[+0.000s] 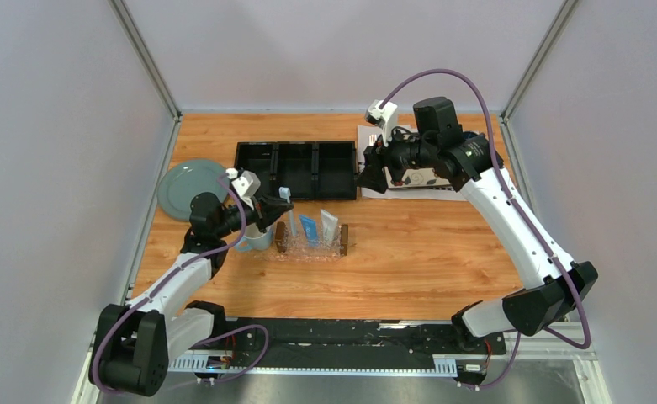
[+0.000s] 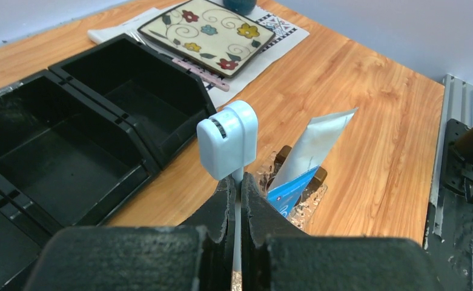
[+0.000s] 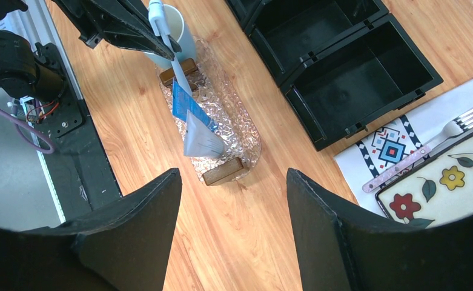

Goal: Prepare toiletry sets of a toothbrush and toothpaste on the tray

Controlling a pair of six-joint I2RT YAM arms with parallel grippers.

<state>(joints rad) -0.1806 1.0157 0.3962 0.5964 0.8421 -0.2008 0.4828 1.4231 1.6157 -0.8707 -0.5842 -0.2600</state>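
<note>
Two arms reach in from the near edge of the wooden surface (image 1: 426,252). By the left edge lies a round grey-green plate (image 1: 182,189). Just right of it, the left claw (image 2: 238,182) is clamped shut on the toothbrush (image 2: 228,145), with its capped pale blue head poking out past the fingertips. The claw hangs over a light blue mug (image 1: 256,240), which stands against the left end of the tray (image 1: 312,250).

The toothbrush is lifted and sits over that left end. Whether its lower tip touches the tray I cannot tell. The clear tray lies left of the surface's middle, towards the near edge, with a brown wooden bar at each short end. Two toothpaste tubes lean in it side by side, a blue one (image 1: 309,229) and a white one (image 1: 329,225).

Behind the tray, along the far edge, is a black organizer (image 1: 298,168) with its compartments in a row. Right of it, the right claw (image 3: 232,176) hovers with its jaws wide apart and nothing between them. Towards the far right corner, a square floral plate (image 3: 446,188) rests on a patterned white cloth (image 3: 391,145). A fork (image 3: 464,118) with a pink handle lies just beside the plate.
</note>
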